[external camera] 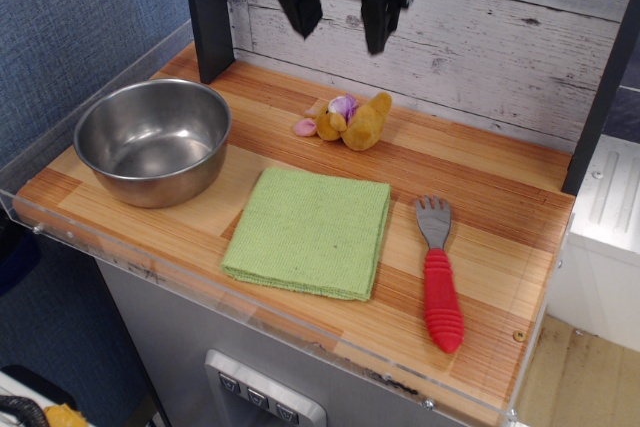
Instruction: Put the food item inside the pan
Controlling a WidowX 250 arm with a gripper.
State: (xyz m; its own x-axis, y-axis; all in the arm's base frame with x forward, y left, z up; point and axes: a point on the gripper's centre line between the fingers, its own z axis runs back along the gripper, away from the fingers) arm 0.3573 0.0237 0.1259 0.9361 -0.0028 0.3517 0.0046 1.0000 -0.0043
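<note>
Your black gripper [340, 25] hangs above the striped wooden table [480, 197], its jaws spread wide and holding nothing. Below it, near the whitewashed plank wall, lies the food item [352, 120]: a lumpy mustard-yellow piece with pink and purple bits at its left end. The pan [152, 141], a round, deep, shiny steel bowl, sits well apart at left. A folded green cloth [310, 232] with a woven texture lies beside a ribbed red-handled grey fork [438, 272].

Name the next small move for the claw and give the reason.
Probably lower the claw straight down over the food item. The claw is open and empty, hanging above it, while the food item lies on the table, outside the pan. It must be gripped before it can go in.
</note>
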